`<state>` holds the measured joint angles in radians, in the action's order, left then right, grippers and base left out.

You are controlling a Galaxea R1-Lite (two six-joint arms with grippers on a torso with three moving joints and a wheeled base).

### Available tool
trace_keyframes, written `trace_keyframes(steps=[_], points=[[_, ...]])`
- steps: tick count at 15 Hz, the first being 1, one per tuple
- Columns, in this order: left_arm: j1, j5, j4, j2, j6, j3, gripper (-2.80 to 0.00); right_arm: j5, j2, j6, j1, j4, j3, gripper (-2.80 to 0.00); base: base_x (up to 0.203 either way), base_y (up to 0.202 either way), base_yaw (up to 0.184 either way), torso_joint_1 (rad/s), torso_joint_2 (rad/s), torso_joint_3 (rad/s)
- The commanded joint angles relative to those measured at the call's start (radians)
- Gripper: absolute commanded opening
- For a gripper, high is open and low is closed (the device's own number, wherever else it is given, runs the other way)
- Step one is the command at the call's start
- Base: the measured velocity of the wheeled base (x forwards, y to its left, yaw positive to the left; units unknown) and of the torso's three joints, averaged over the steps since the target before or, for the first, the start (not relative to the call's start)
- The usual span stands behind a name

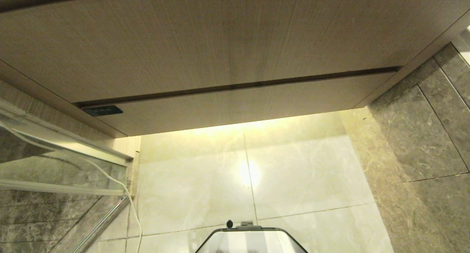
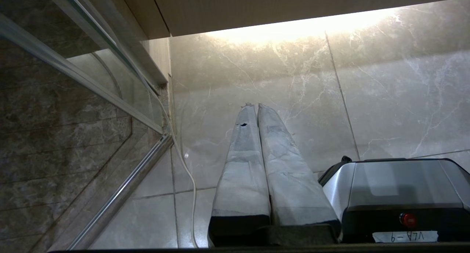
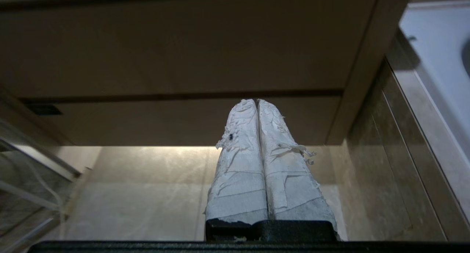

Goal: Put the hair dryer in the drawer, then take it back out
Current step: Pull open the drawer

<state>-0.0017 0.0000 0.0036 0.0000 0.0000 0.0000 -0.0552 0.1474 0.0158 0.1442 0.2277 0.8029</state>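
- Your right gripper is closed on nothing, taped fingers pressed together, aimed up at the vanity front.
- Left gripper is also closed and empty, hanging low over the floor tiles, beside the robot base. Looks parked.
- Neither arm shows in the head view; only the base's front edge is at the bottom.
- The drawer is the shallow wood strip under the dark gap line. It's fully shut, flush with the taller panel above.
- Its long axis runs side to side across the vanity; no handle visible on the front.
- From the right wrist view, the drawer front lies ahead of and just past the fingertips, apart, no contact.
- Right arm is clearly the nearer one, so my call is that it should open the drawer.
- The hair dryer isn't visible in any view; can't tell you where it lies from either gripper.
- A thin white cord runs down by the glass door on the left; can't tell what it belongs to.
- Judgement: task is at the start, drawer not yet open.
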Motion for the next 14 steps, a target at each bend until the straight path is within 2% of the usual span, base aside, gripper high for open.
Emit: trace_keyframes(steps=[1,3,5,6,8,9,10,11,12,14], points=[[0.000,0.000,-0.001,0.000,0.000,0.000,-2.80,-0.036,0.384,-0.021,0.019,0.250,0.392,-2.80,0.000,0.000,0.000,0.000,0.00,0.000],[0.000,0.000,-0.001,0.000,0.000,0.001,-2.80,-0.072,0.658,-0.005,0.039,0.421,0.550,-2.80,0.000,0.000,0.000,0.000,0.00,0.000],[0.000,0.000,-0.001,0.000,0.000,0.000,-2.80,-0.095,0.901,0.035,0.053,0.528,0.632,-2.80,0.000,0.000,0.000,0.000,0.00,0.000],[0.000,0.000,-0.001,0.000,0.000,0.000,-2.80,-0.104,1.000,0.069,0.057,0.569,0.657,0.00,0.000,0.000,0.000,0.000,0.00,0.000],[0.000,0.000,-0.001,0.000,0.000,0.000,-2.80,-0.103,1.192,0.210,0.064,0.623,0.696,0.00,0.000,0.000,0.000,0.000,0.00,0.000],[0.000,0.000,-0.001,0.000,0.000,0.000,-2.80,-0.078,1.268,0.297,0.065,0.632,0.704,0.00,0.000,0.000,0.000,0.000,0.00,0.000],[0.000,0.000,-0.001,0.000,0.000,0.002,-2.80,-0.032,1.340,0.417,0.067,0.617,0.708,0.00,0.000,0.000,0.000,0.000,0.00,0.000],[0.000,0.000,-0.001,0.000,0.000,0.000,-2.80,0.009,1.398,0.522,0.068,0.540,0.699,0.00,0.000,0.000,0.000,0.000,0.00,0.000],[0.000,0.000,-0.001,0.000,0.000,0.002,-2.80,0.036,1.430,0.595,0.071,0.393,0.672,0.00,0.000,0.000,0.000,0.000,0.00,0.000],[0.000,0.000,-0.001,0.000,0.000,0.001,-2.80,0.064,1.488,0.801,0.083,0.014,0.577,0.00,0.000,0.000,0.000,0.000,0.00,0.000]])
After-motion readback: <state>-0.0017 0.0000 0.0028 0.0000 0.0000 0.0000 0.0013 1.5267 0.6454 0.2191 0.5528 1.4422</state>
